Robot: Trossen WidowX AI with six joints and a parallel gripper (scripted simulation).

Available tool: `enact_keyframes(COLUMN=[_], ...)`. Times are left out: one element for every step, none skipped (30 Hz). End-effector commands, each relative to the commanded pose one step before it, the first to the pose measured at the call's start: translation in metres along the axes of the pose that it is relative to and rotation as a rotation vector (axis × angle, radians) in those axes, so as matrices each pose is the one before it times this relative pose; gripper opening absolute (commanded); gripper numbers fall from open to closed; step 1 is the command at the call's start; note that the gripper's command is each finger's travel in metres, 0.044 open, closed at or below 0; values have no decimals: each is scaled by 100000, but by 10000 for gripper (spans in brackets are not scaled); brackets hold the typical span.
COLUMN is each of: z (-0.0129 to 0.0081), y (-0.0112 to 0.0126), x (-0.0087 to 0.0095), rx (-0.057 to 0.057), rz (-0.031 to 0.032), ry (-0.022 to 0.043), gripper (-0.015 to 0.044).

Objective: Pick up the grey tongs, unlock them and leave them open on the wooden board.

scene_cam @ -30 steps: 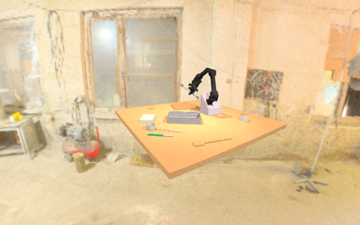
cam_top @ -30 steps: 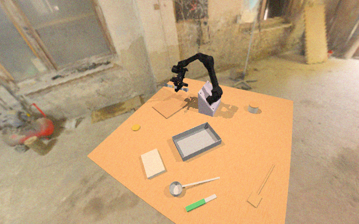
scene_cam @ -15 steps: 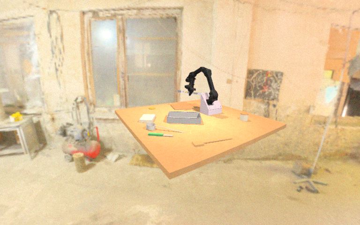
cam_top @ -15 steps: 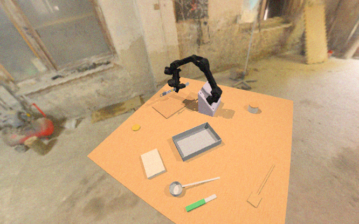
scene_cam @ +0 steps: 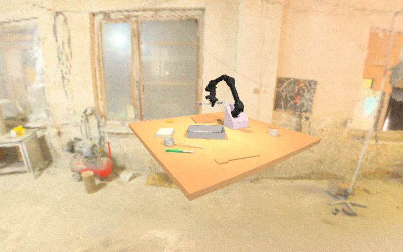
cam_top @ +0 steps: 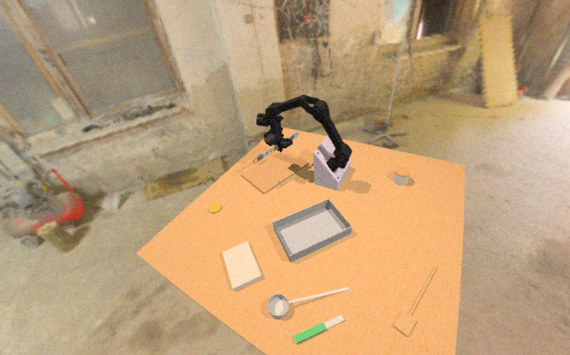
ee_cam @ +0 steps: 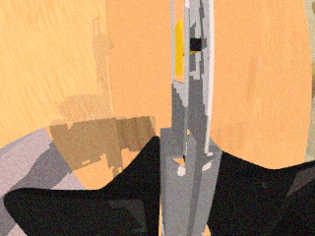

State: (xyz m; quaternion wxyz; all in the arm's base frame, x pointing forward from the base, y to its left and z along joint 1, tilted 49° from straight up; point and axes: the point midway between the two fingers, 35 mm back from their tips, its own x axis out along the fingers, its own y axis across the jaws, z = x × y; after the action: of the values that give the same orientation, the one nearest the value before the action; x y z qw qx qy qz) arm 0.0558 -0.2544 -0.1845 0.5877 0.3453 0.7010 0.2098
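Note:
The grey tongs are in the air above the board, roughly level in the exterior view. In the wrist view their two arms lie close together, with a yellow strip and a small black block further along; whether the lock is engaged cannot be told. My gripper is shut on the tongs, with a black finger on each side. The wooden board lies flat on the table below. The roasting tin holds nothing.
The arm's pale base stands beside the board. A yellow disc, a cream block, a ladle, a green-handled tool, a spatula and a small pot stand or lie further off.

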Motion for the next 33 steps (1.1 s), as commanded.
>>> enact_keyframes(z=[71, 12, 12, 12, 11, 11, 11, 10, 10, 10, 9, 9, 8, 8, 8, 7, 7, 7, 6, 6, 6, 5, 5, 4, 4, 4, 3, 3, 2, 2, 2, 1, 1], y=[-276, -22, -22, -22, -21, -20, -19, -19, -18, -17, -16, -16, -15, -14, -13, -13, -12, -11, -11, -10, -9, -8, -8, -7, -6, -5, -4, -4, -3, -2, -1, -1, 0], x=[93, 155, 163, 164, 164, 164, 164, 164, 164, 164, 164, 164, 164, 164, 164, 164, 167, 167, 167, 167, 167, 167, 167, 167, 166, 166, 166, 166, 166, 166, 166, 166, 165], rx=[524, -1, -1, -1, -1, -1, -1, -1, -1, -1, -1, -1, -1, -1, -1, -1, -1, -1, -1, -1, -1, -1, -1, -1, -1, -1, -1, -1, -1, -1, -1, -1, -1], rz=[-1062, 0, 0, 0, 0, 0, 0, 1, 1, 1, 1, 1, 1, 1, 1, 1, 1, 1, 1, 1, 2, 2, 2, 2, 2, 2, 2, 2, 2, 2, 2, 2, 3], ry=[248, -3, -3, -3, -3, -3, -3, -3, -3, -3, -2, -2, -2, -2, -2, -2, -2, -2, -2, -2, -2, -2, -2, -2, -2, -2, -2, -2, -2, -2, -2, -2, -2], gripper=[-150, -150, -150, -150, -150, -150, -150, -150, -150, -150, -150, -150, -150, -150, -150, -150, -150, -150, -150, -150, -150, -150, -150, -150, -150, -150, -150, -150, -150, -150, -150, -150, -150])
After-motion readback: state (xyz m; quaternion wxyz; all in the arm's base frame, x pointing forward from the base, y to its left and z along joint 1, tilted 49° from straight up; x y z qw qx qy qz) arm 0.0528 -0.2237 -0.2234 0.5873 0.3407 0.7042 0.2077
